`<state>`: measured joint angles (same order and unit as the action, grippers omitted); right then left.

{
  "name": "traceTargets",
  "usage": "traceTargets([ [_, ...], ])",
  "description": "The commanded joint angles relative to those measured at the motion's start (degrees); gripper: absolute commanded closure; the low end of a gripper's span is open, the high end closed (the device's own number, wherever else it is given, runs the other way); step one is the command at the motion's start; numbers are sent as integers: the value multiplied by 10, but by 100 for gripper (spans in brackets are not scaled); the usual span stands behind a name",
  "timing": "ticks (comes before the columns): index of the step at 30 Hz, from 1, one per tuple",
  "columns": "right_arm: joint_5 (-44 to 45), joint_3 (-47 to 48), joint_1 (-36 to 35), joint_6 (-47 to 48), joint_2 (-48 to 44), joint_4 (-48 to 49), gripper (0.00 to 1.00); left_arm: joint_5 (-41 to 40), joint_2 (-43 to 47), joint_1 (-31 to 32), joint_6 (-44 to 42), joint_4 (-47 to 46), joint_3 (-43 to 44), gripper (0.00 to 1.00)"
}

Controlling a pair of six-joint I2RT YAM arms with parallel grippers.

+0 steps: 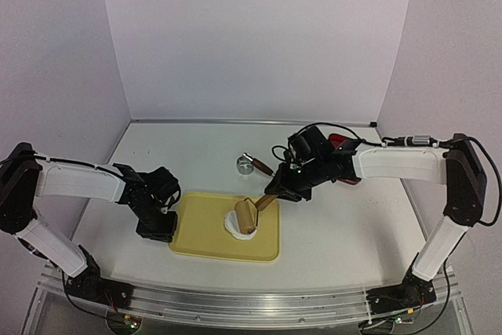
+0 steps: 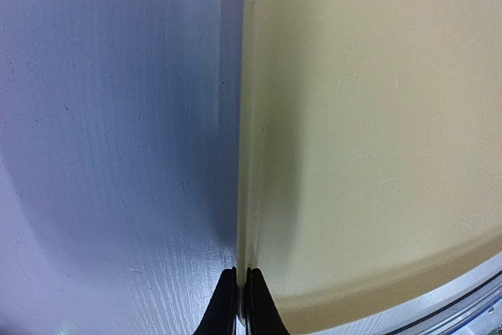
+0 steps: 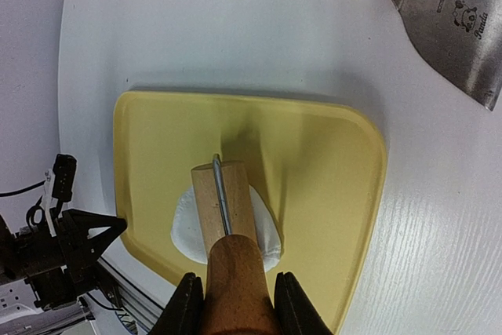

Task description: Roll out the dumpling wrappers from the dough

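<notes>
The dough (image 1: 237, 223) is a flattened white lump on the yellow tray (image 1: 204, 233); it also shows in the right wrist view (image 3: 267, 233). A wooden roller (image 1: 247, 214) rests on top of it, its barrel (image 3: 222, 198) lying across the dough. My right gripper (image 1: 281, 190) is shut on the roller's brown handle (image 3: 234, 284). My left gripper (image 1: 161, 229) is shut on the tray's left rim (image 2: 245, 217), pinching it between the black fingertips (image 2: 226, 304). No round dumpling wrapper is in view.
A steel ring cutter (image 1: 245, 164) stands behind the tray, with a brown-handled steel scraper (image 3: 451, 5) next to it on the white table. A red object (image 1: 339, 143) sits behind my right arm. The table's front edge runs just below the tray.
</notes>
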<state>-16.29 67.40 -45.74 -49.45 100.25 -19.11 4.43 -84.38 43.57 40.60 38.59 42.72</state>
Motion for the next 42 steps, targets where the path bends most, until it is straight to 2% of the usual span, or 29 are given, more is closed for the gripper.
traceTargets([
  [1, 199, -97, 10, 64, 83, -349, 100, -21, 23, 2, 8, -16, 9, 100],
  [42, 230, -105, 10, 75, 72, -380, 100, -21, 67, 2, 17, -11, -23, 100],
])
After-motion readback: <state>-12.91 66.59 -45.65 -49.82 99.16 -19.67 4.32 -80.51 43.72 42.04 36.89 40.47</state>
